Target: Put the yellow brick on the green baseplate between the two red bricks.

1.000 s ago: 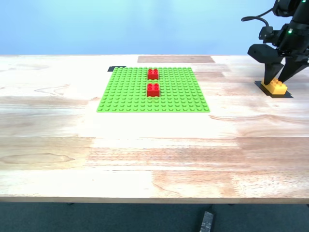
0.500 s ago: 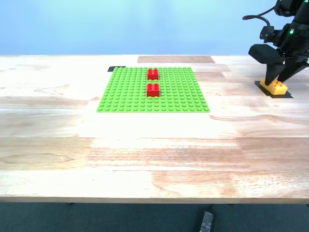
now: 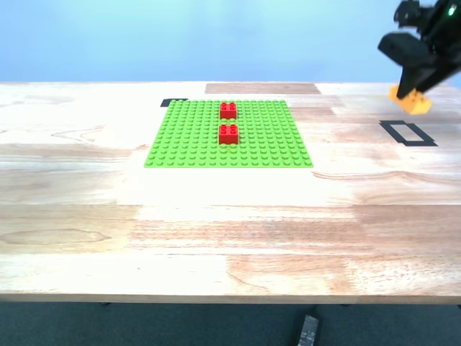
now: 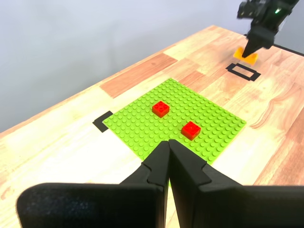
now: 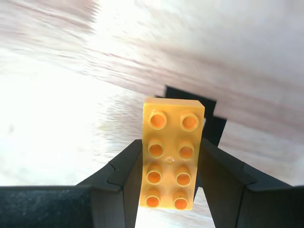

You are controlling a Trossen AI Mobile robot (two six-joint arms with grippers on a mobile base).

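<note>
my second gripper (image 5: 169, 175) was clamped on the yellow brick (image 5: 171, 159), held above the table (image 3: 230, 223) at the exterior view's right | my first gripper (image 4: 168, 161) had its jaws together | two red bricks (image 3: 228, 122) sat on the green baseplate (image 3: 187, 137)

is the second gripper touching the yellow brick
Touching. In the second wrist view my second gripper has its jaws pressed against both long sides of the yellow brick, with no gap showing.
</note>
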